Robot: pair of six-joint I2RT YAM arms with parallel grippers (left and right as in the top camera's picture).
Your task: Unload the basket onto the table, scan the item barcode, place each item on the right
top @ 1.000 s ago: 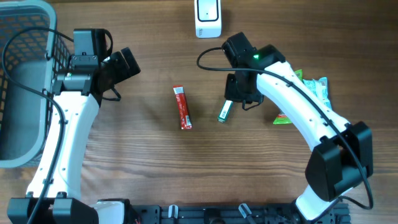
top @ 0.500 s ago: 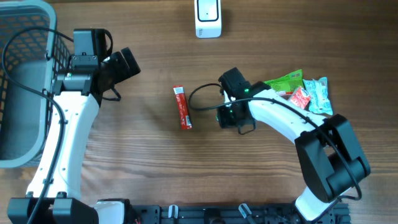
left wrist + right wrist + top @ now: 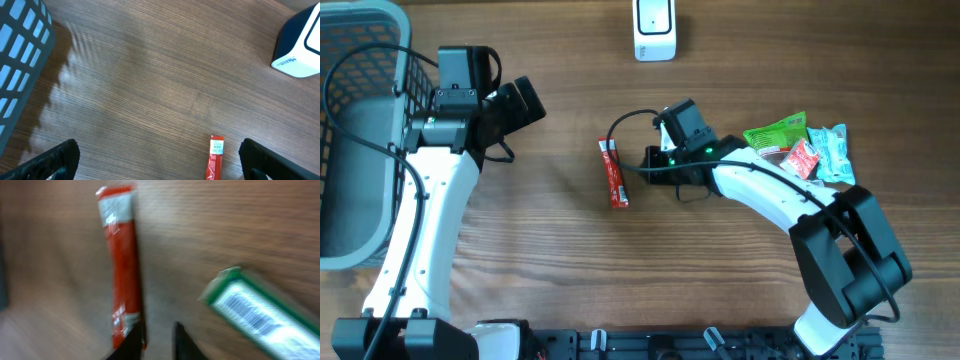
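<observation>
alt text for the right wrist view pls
Blurred close-up of a red sachet lying on the wooden table, with a green-edged pack showing a barcode to its right. The right gripper at the bottom edge is slightly open, holding nothing.

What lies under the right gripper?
In the wrist view, a green box, barcode up, and a red stick on the table. Overhead, the right gripper hides the box.

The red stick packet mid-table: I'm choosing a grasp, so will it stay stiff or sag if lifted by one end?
The red stick packet looks long, thin and flat, so it would probably sag if lifted by one end. It seems light and likely to slide on the smooth wooden table when nudged. Lying flat, it should not roll.
</observation>
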